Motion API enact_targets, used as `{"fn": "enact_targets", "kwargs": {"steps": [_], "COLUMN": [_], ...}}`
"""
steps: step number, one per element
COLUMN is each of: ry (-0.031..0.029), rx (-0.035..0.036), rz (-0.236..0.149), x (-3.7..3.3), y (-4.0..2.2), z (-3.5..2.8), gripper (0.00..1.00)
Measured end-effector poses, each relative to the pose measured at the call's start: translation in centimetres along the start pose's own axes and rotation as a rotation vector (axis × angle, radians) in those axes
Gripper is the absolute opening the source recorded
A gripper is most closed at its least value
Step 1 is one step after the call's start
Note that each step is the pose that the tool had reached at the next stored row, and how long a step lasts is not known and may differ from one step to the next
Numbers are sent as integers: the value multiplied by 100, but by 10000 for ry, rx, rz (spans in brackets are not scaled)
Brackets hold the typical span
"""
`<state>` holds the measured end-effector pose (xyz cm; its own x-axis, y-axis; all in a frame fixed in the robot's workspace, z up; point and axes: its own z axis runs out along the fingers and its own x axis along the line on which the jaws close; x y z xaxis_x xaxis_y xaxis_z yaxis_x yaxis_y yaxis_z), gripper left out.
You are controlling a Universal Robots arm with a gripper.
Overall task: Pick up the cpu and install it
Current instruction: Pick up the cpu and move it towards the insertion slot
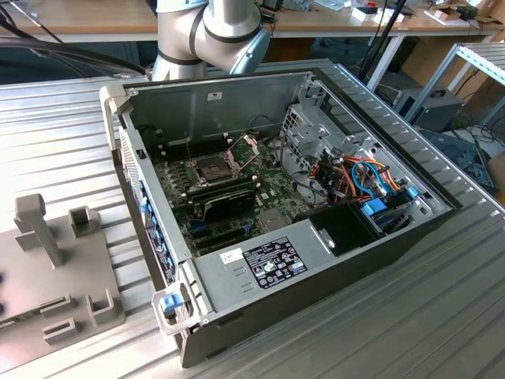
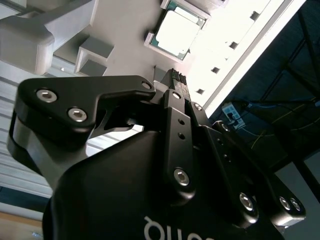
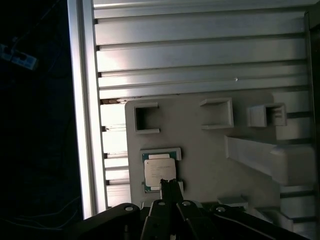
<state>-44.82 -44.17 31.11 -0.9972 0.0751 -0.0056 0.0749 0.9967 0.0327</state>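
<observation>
While the hand [image 2: 177,79] hung over the grey holder [image 2: 125,30] with its fingers pressed together and nothing pinched between them, the cpu [image 2: 179,31] lay just beyond the fingertips, clear of them in the second wrist view. It sat flat in a shallow nest of the holder, silver lid facing up toward the hand, its green rim showing around the lid. Low lips of the nest bordered its edges. The chip was close to square, so no long axis could be told; its sides ran square to the nest and to the holder's edge. Off to one side of the hand rose a tall slanted post [image 3: 265,160], and farther ahead of the tips stood two open pockets [image 3: 146,117], with the ribbed metal worktop [image 3: 200,50] beyond them. In the exterior view the open computer case [image 1: 229,110] lay on the same worktop, toward the exterior view's right of the holder, its socket [image 1: 215,167] uncovered with the frame hinged up and a black expansion card [image 1: 229,204] just beside it.
</observation>
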Motion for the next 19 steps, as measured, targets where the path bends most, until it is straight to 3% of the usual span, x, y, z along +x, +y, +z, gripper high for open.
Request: {"fn": "enact_targets", "kwargs": {"steps": [12, 14, 17, 19], "ry": [0, 0, 0, 0], "rx": [0, 0, 0, 0], "rz": [0, 0, 0, 0], "x": [-1, -1, -1, -1], "y": [-8, -9, -9, -9], "z": [7, 8, 8, 8], "gripper": [11, 17, 36, 42]}}
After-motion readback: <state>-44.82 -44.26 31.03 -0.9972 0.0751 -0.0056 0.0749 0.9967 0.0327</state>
